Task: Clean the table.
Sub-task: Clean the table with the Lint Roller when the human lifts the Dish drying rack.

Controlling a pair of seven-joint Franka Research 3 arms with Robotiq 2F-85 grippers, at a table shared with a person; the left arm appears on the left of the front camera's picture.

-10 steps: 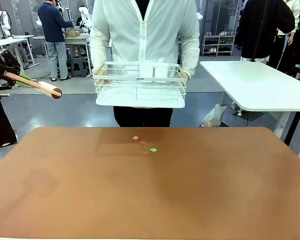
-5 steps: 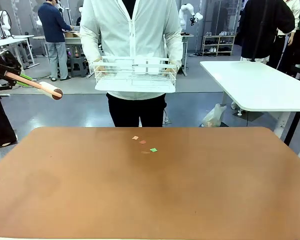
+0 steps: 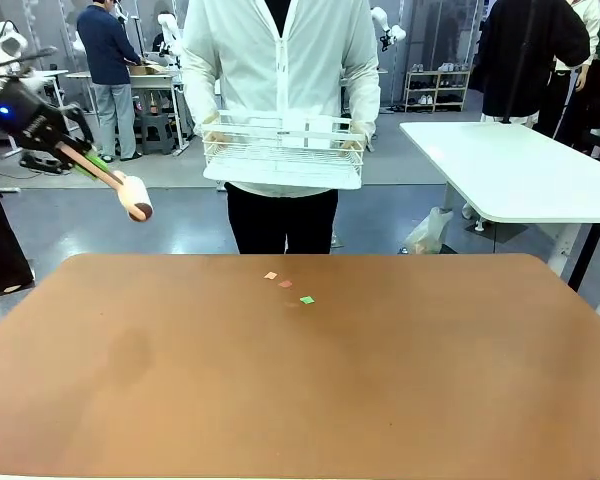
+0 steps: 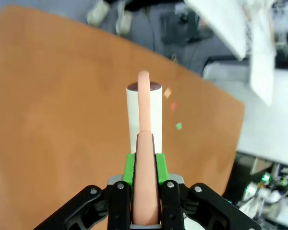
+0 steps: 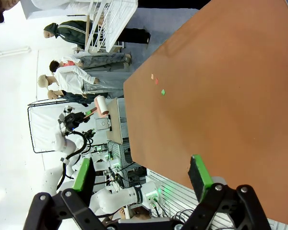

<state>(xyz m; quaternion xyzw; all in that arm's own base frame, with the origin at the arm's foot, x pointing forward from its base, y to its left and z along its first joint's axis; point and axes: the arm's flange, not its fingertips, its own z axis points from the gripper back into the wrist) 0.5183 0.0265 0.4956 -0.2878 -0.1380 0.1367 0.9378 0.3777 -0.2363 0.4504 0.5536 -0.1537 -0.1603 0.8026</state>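
Holding the lint roller (image 4: 144, 108) up beyond the table's (image 3: 300, 400) far left corner.
My left gripper (image 4: 145, 163) is pinching its handle and my right gripper (image 5: 141, 175) is standing spread; I am risking a tilted, glancing pass scattering the paper scraps (image 3: 285, 284) near the far edge.

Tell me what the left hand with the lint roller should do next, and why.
Probably lower the lint roller toward the three coloured scraps near the table's far edge. The left hand is shut on its handle, the roll hangs in the air off the table's far left corner, and the scraps lie untouched.
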